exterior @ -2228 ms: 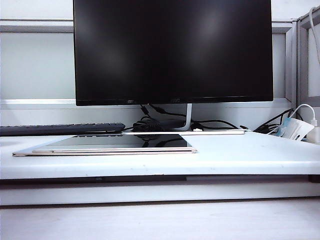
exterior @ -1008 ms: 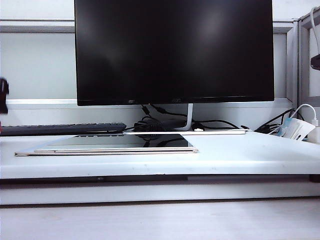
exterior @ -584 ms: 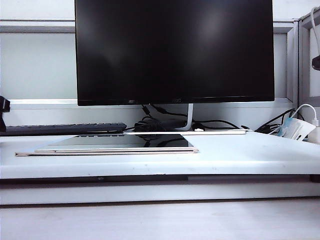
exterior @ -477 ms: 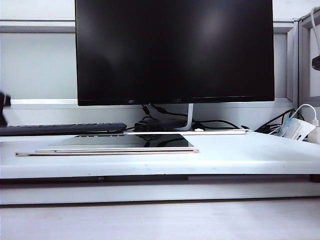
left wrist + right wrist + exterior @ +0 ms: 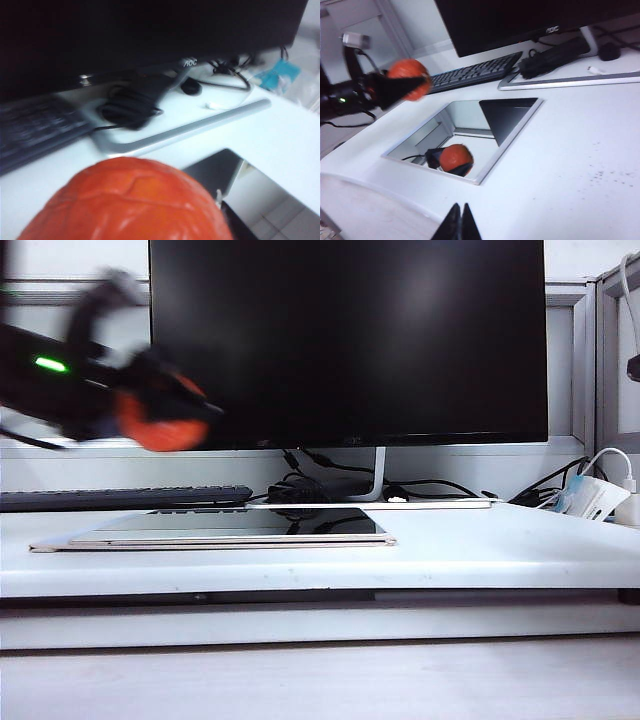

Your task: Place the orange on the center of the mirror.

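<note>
Aloft, left pincer [image 5: 165, 410] clamps orange [image 5: 160, 425] above mirror [image 5: 240, 525]; right pincer [image 5: 461, 222] closed.

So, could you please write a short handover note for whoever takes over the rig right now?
Left pincer: shut on the orange, held in the air above the left end of the mirror.
Right pincer: shut, empty, back at the near edge of the table.
Done: orange picked up and carried over.
Left: move over the mirror's center, lower, release. The mirror lies flat in front of the monitor, with nothing on it.
</note>
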Available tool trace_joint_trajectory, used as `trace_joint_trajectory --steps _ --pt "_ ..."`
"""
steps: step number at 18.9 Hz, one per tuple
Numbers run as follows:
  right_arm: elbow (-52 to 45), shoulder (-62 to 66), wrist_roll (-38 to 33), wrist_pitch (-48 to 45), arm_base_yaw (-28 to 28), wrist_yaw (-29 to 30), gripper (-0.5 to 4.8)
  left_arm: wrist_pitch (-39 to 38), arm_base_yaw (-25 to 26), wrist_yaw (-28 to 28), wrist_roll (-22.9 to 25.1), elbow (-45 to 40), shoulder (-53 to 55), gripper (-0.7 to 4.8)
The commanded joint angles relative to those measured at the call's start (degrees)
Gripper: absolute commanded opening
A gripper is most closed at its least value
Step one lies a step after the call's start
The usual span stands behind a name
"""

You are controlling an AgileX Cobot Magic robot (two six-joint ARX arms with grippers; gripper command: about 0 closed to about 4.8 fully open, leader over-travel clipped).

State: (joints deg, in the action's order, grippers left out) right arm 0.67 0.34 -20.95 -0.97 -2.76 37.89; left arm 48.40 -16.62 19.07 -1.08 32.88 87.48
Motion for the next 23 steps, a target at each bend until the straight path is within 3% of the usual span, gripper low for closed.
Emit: trace_joint_trajectory --steps 1,3,7,14,15,17,20,23 --pt "-0.42 0.11 0.13 -0.85 0.07 -0.33 -0.01 -1.66 -3.61 0.22 -0.24 4.68 5.42 -0.06" --pt "-0.42 0.11 0.15 -0.85 0.07 -0.39 -0.01 -1.73 -5.88 0.22 -2.58 6.84 10.21 -0.06" --pt "-0.42 0.11 0.15 -0.85 0.13 -0.48 -0.01 -3.30 -8.13 0.66 -2.56 7.28 14.34 -0.06" --pt "-0.42 0.11 0.15 -0.85 0.13 -0.50 -0.01 -4.63 -8.74 2.21 -2.58 7.28 14.43 0.00" --pt "-0.42 0.11 0.15 -0.85 0.13 -0.50 -0.01 -4.70 -8.74 2.23 -2.58 7.28 14.43 0.16" --pt "-0.42 0.11 0.15 -0.85 0.13 -0.52 -0.01 -4.87 -8.72 2.19 -2.58 7.28 14.40 1.27" --pt "-0.42 0.11 0.15 -0.85 0.13 -0.70 -0.01 -4.87 -8.74 2.21 -2.58 7.28 14.40 1.59" --pt "-0.39 0.11 0.15 -0.87 0.13 -0.72 -0.01 -4.85 -8.72 1.33 -2.58 7.28 14.40 2.47"
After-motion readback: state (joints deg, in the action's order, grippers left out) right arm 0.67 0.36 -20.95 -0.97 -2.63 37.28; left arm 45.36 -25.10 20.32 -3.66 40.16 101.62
